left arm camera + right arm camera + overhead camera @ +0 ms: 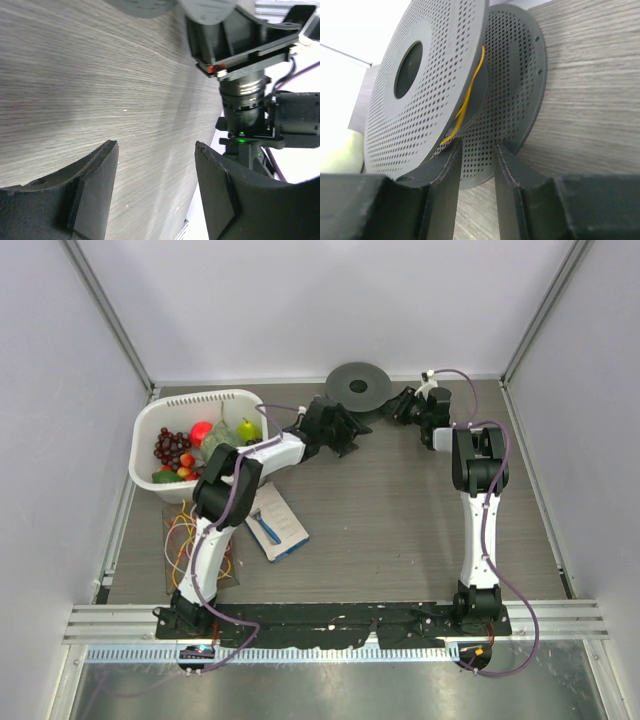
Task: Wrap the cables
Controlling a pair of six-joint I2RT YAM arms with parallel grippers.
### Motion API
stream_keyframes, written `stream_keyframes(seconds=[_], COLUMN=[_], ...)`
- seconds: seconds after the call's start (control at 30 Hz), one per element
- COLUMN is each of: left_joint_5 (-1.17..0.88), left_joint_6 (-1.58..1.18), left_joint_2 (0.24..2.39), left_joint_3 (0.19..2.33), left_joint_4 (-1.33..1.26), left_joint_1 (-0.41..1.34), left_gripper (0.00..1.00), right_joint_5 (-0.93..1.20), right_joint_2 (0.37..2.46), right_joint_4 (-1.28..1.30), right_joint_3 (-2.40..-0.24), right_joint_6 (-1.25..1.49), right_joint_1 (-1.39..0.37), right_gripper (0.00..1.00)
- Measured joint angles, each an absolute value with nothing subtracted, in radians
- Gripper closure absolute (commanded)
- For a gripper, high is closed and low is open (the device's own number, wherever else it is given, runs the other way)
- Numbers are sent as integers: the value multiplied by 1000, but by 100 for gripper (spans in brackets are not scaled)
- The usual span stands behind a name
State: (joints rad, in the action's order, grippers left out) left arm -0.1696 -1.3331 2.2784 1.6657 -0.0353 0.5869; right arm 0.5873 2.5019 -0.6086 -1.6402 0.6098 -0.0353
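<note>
The dark grey perforated spool (358, 385) lies flat at the back of the table. In the right wrist view its two flanges (435, 75) fill the frame, with a strand of yellow wire (467, 95) on the hub between them. My right gripper (399, 406) (476, 147) is at the spool's rim with a narrow gap between its jaws; the wire ends by the left fingertip (454, 147). Loose loops of yellow-orange wire (186, 536) lie at the front left. My left gripper (349, 434) (156, 145) is wide open and empty above bare table, just in front of the spool.
A white basket (150, 420) of fruit stands at the back left. A notebook with a blue pen (275, 523) lies beside the left arm. The right arm's wrist (245, 100) is close in front of the left gripper. Walls enclose the table.
</note>
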Motion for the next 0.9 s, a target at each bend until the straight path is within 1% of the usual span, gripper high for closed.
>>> stream_keyframes(seconds=[0.1, 0.13, 0.2, 0.23, 0.33, 0.37, 0.5, 0.6, 0.7, 0.77, 0.83, 0.87, 0.9], left_joint_5=[-170, -170, -170, -170, -174, -178, -214, -275, -346, -397, -442, -464, -483], left_joint_6=[-1297, -1281, -1246, -1225, -1162, -1137, -1047, -967, -884, -809, -748, -720, -695], left_joint_2=[2242, 2228, 2196, 2178, 2114, 2094, 2016, 1985, 2009, 2064, 2094, 2094, 2082], left_joint_3=[1662, 1661, 1655, 1649, 1629, 1625, 1621, 1667, 1813, 1998, 2111, 2129, 2126], left_joint_4=[-41, -40, -43, -46, -42, -37, 14, 125, 329, 498, 586, 609, 628], left_joint_1=[587, 587, 587, 587, 582, 580, 564, 528, 474, 423, 374, 347, 318], left_gripper=[28, 25, 19, 15, 0, 0, 0, 0, 0, 0, 0, 0, 0], right_joint_5=[586, 586, 583, 580, 575, 572, 562, 562, 564, 566, 566, 565, 562], right_joint_2=[2470, 2457, 2426, 2408, 2348, 2324, 2209, 2083, 1975, 1894, 1819, 1782, 1745], right_joint_4=[-612, -611, -599, -591, -561, -545, -492, -428, -355, -289, -227, -194, -154], right_joint_3=[-1597, -1580, -1544, -1522, -1451, -1423, -1319, -1244, -1214, -1210, -1210, -1210, -1210], right_joint_6=[619, 620, 621, 620, 614, 608, 576, 519, 450, 390, 332, 304, 276], right_joint_1=[-30, -30, -27, -20, 2, 15, 71, 107, 126, 122, 117, 115, 113], right_gripper=[54, 53, 48, 44, 40, 38, 36, 35, 34, 34, 33, 29, 28])
